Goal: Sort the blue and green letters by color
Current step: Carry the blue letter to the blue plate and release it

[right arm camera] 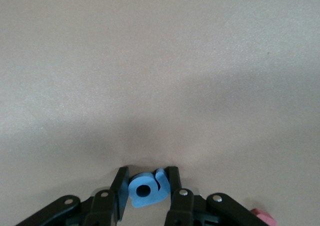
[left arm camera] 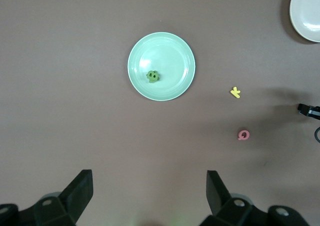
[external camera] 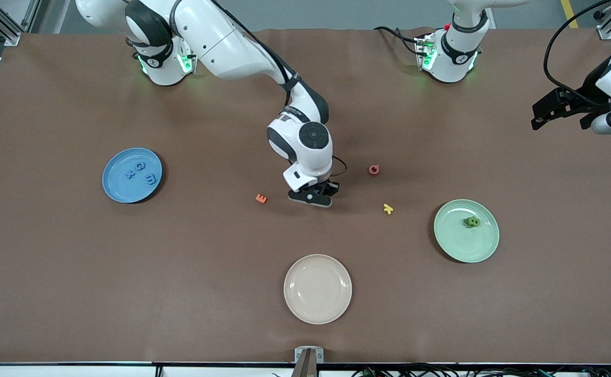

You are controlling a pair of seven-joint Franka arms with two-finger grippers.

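right gripper (external camera: 320, 199), down at the table between the orange letter (external camera: 261, 198) and the yellow letter (external camera: 387, 209), had its fingers (right arm camera: 119, 190) pinched on a blue letter (right arm camera: 147, 188): the pickup step. next came a lift and carry to the blue plate (external camera: 118, 190), toward the right arm's end. left gripper (left arm camera: 149, 192) waited wide open, empty, high above the green plate (left arm camera: 180, 47).

Three letters (external camera: 139, 172) on one plate (external camera: 114, 191), one letter (external camera: 472, 222) on another plate (external camera: 473, 251)

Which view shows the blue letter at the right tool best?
The right wrist view: the blue letter sits plainly between the right tool's fingers, which are shut on it. In the front view the tool hides it; the left wrist view misses it.
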